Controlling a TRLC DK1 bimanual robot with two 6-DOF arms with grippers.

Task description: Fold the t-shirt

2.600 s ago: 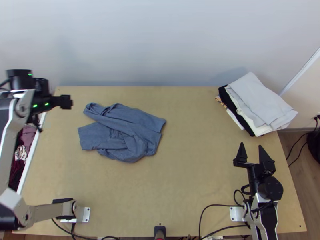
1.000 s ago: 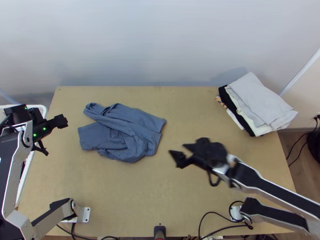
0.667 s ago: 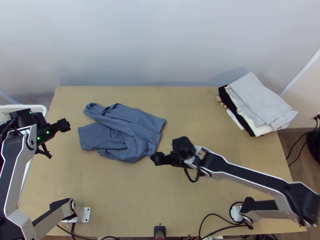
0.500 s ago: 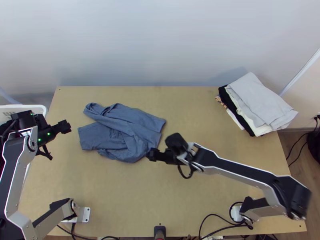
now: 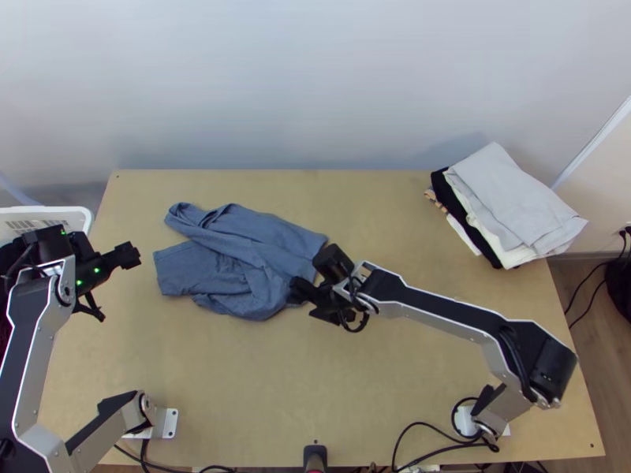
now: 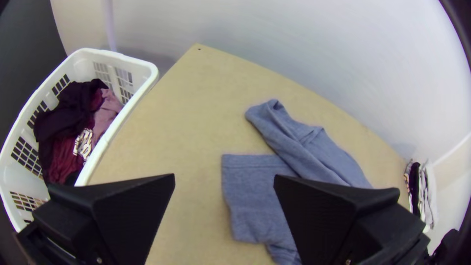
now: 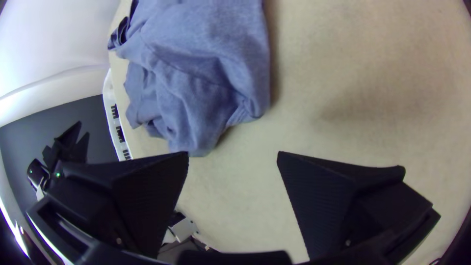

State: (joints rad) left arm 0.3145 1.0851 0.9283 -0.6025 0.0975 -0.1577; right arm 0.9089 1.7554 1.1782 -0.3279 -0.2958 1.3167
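Taking the table from above as a clock, we have the blue t-shirt [image 5: 237, 268] bunched toward ten. Our left gripper [image 5: 128, 255] is open and empty, apart from it, between nine and ten; our right gripper [image 5: 305, 302], also open and empty, is at the shirt's four-o'clock side.

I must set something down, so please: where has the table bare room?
Between the blue t-shirt and the folded pile, beyond the right arm; also between the t-shirt and the left arm's base. It is crowded at the t-shirt's near right corner, beside the right gripper.
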